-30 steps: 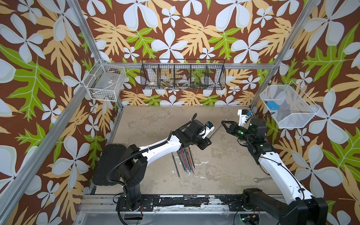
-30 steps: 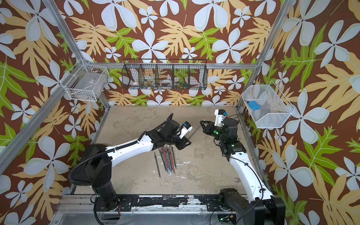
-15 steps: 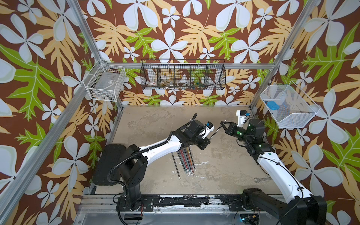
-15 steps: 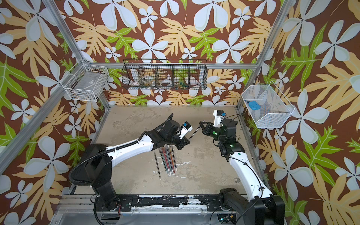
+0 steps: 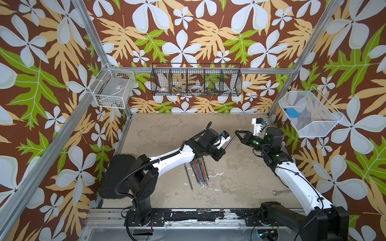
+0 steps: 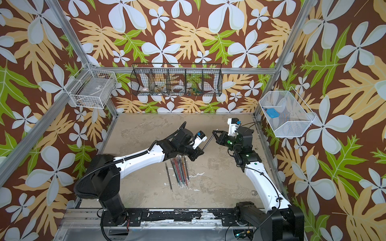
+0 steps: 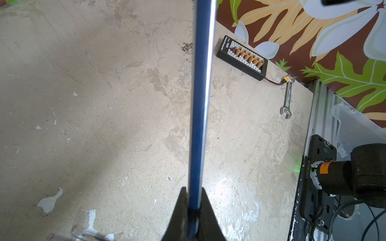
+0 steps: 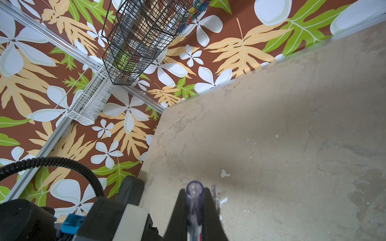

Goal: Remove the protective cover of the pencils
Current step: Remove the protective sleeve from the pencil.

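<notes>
One pencil (image 5: 230, 141) hangs in the air between my two grippers in both top views, also (image 6: 208, 141). My left gripper (image 7: 193, 192) is shut on its blue shaft (image 7: 201, 104). My right gripper (image 8: 194, 191) is shut on the other end, which wears the smoky-translucent protective cover (image 8: 194, 200). In a top view the left gripper (image 5: 225, 149) is just left of and nearer than the right gripper (image 5: 237, 133). The other pencils (image 5: 200, 173) lie bundled on the table below the left arm, partly hidden by it.
A wrench (image 5: 281, 192) lies near the right arm's base, beside a black connector board (image 7: 243, 57) at the wall. A black wire basket (image 5: 196, 80) and two white baskets (image 5: 112, 88) (image 5: 309, 113) hang on the walls. A small translucent tube (image 8: 213, 194) lies on the table.
My left gripper's jaws have closed onto the pencil's shaft. The right gripper has kept its hold on the capped end and shifted slightly toward the left one.
</notes>
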Available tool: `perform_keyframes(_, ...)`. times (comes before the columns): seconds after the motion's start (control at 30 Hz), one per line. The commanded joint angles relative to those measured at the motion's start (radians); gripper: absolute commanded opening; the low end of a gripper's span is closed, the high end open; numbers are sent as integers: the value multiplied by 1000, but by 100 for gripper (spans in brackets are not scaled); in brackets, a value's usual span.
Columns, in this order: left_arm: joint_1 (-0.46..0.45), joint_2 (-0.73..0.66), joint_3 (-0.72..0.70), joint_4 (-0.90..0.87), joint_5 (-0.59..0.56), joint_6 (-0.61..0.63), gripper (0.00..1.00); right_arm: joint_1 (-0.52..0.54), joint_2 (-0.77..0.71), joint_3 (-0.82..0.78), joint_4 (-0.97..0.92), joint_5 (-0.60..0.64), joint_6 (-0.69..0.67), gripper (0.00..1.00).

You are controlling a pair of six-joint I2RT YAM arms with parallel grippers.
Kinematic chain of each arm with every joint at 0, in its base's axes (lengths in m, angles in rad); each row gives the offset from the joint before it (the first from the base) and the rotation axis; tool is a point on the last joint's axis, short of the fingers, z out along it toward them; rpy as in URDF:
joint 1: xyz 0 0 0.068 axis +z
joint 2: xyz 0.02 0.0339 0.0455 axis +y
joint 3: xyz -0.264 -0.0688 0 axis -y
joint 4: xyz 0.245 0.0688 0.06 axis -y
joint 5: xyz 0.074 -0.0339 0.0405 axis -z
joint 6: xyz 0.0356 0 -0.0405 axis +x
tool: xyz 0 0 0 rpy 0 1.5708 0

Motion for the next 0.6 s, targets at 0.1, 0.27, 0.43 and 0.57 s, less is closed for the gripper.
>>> perform_keyframes(0.1,1,-5,0,2,-29,-16,0,-14,22,61,-19,50,-5,0)
perform_keyframes(0.27,1,-25,-18,17,-73,-30,0,-101,31,77,4,34,59,0)
perform_keyframes(0.43,1,-30,-22,19,-100,-37,0,-139,61,93,43,-3,107,0)
perform_keyframes(0.57,1,-31,-22,18,-127,-41,0,-139,74,115,28,17,98,0)
